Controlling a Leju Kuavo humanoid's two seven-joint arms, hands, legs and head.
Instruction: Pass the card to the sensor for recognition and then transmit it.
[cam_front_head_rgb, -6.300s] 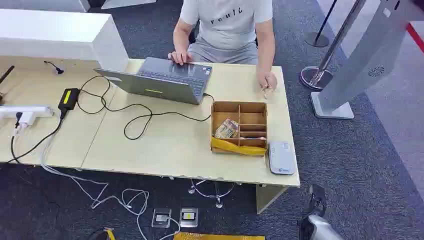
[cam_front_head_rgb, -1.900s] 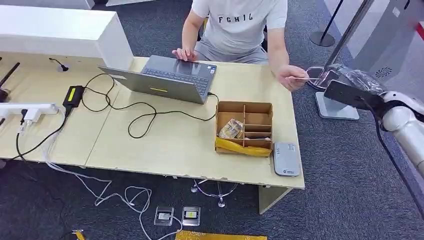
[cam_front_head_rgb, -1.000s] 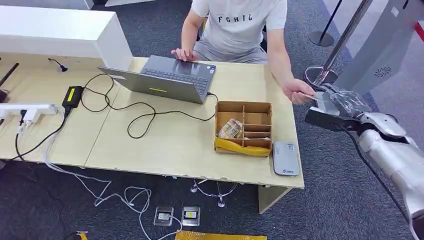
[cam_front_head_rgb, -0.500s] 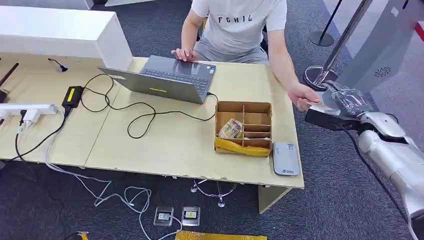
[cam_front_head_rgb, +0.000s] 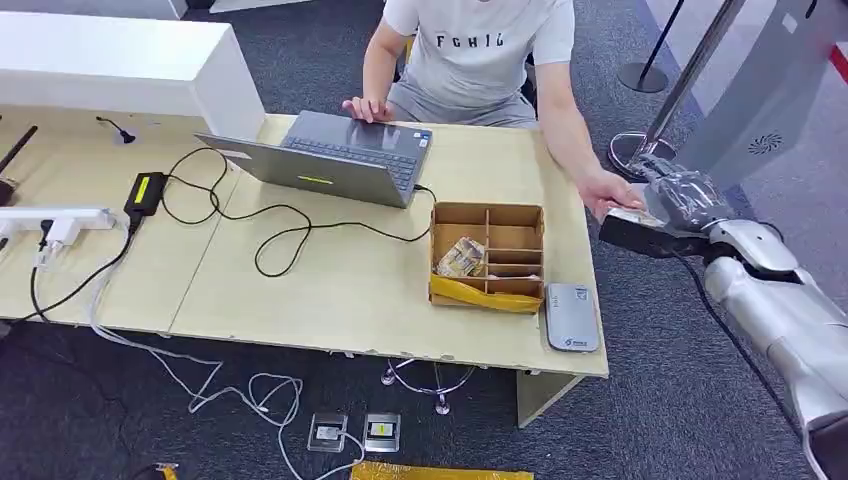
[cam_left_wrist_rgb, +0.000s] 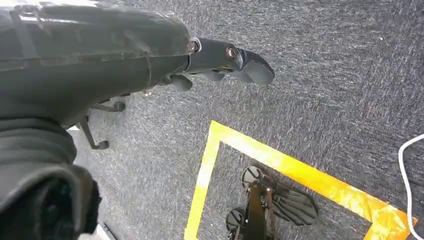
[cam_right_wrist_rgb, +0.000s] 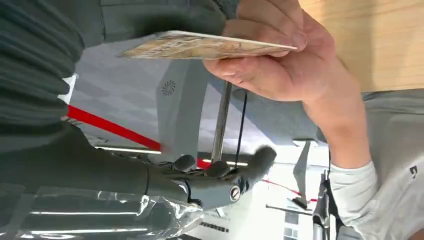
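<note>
- The left hand hangs over the carpet beside a yellow floor marking, fingers loosely apart, holding nothing.
- The sensor, a flat grey pad, lies at the tabletop's near right corner, just beside the wooden box.
- The right hand hovers off the tabletop's right edge, beyond the sensor.
- The card is pinched in the person's hand; its far end reaches the robot's thumb side. Whether the robot grips it I cannot tell; its dark fingers stand well apart from it.
- The card's long axis runs from person to robot, so the right hand is nearer by far; I judge the handover unfinished.
</note>
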